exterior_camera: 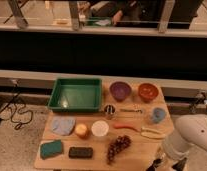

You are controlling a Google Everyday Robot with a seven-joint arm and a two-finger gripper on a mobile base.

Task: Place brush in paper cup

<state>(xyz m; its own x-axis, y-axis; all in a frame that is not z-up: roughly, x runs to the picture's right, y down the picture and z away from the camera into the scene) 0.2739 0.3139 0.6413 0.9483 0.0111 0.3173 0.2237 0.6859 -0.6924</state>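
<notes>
gripper [157, 163]: low at the 5 o'clock corner of the desk [142, 151]; spread or pressed together, cannot tell
brush [131, 110]: flat between metal cup [109, 109] and light-blue cup [158, 115], long axis 9-to-3
brush from gripper: 11 o'clock, well apart
paper cup [100, 128]: 8 o'clock of brush, near

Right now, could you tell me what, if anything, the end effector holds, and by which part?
Cannot be told; the end effector is at the table's near right corner. The brush lies on the table, unheld.
</notes>
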